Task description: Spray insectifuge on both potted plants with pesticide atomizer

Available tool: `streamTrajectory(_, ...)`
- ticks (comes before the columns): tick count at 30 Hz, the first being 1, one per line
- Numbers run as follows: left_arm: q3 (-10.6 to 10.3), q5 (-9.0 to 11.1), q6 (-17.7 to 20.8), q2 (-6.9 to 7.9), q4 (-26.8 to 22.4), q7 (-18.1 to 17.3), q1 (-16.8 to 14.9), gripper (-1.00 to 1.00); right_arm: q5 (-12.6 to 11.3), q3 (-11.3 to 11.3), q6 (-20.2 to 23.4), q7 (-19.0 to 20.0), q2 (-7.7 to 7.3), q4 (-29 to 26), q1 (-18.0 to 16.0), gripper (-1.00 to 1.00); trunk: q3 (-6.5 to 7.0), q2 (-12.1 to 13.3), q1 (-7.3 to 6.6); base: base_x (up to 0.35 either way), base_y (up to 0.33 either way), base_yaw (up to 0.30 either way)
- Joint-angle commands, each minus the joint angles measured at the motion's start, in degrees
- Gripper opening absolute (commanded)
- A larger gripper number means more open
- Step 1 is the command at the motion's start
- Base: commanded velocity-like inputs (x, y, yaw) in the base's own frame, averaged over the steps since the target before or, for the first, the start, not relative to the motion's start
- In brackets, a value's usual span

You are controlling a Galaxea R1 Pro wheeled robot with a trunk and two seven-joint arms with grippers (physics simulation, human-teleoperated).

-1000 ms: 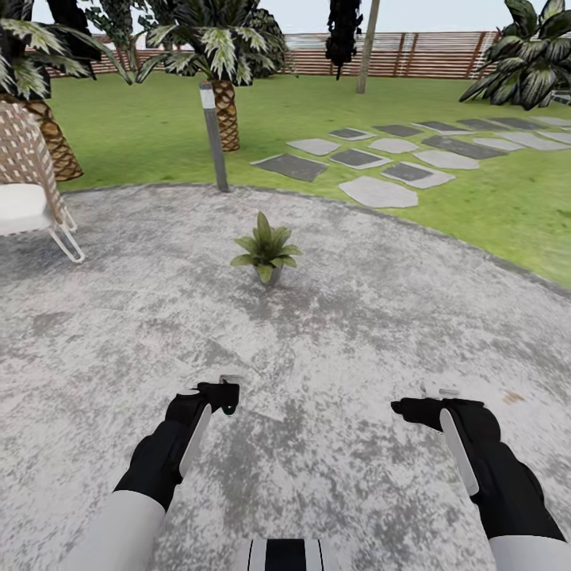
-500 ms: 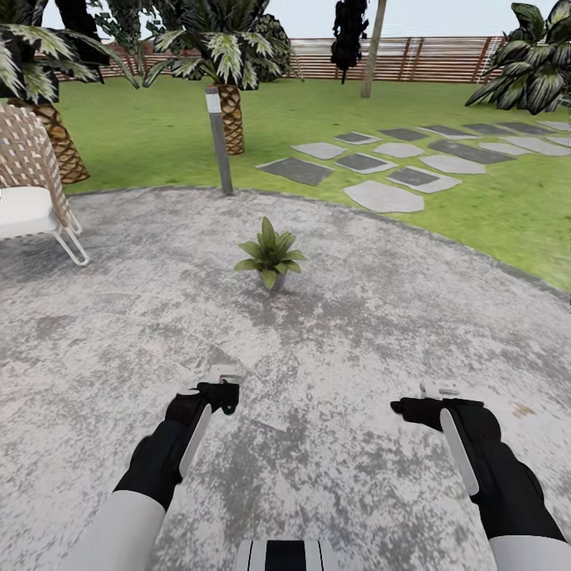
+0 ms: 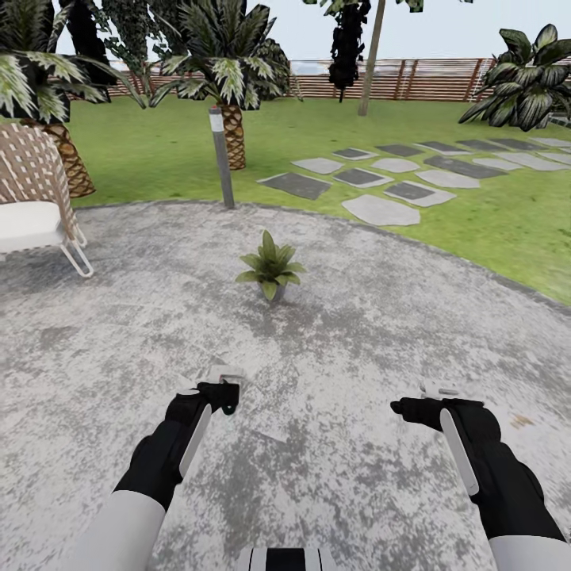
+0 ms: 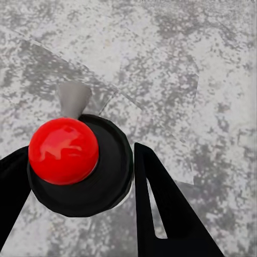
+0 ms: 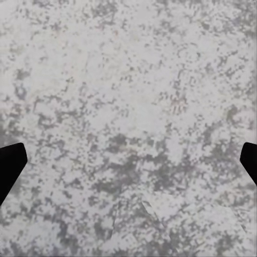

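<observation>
The left gripper [image 4: 75,176] is clamped on the pesticide atomizer [image 4: 75,160] and the right gripper's [image 5: 128,160] jaws stand wide apart, empty – so roll closer to the potted plant [image 3: 270,274] ahead on the grey paving [image 3: 396,333], then aim the nozzle squarely at its leaves.

We find no readable text, label, brand, number or sign on anything in any of our views.
</observation>
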Motion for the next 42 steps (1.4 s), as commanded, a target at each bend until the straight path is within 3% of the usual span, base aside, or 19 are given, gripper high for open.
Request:
streamTrajectory(1,-0.02,0.04,0.29,0.0,-0.07,0.04,-0.02,-1.0,-0.25,-0.05,0.24,0.03,-0.02,-0.05,-0.03,1.0,0.14,0.4,-0.24,0.0,0.0,0.0)
streamTrajectory(42,-0.02,0.04,0.29,-0.05,-0.07,0.04,-0.02,-1.0,-0.25,-0.07,0.23,0.08,-0.02,-0.05,-0.03,1.0,7.5,16.84,-9.24,0.0,0.0,0.0)
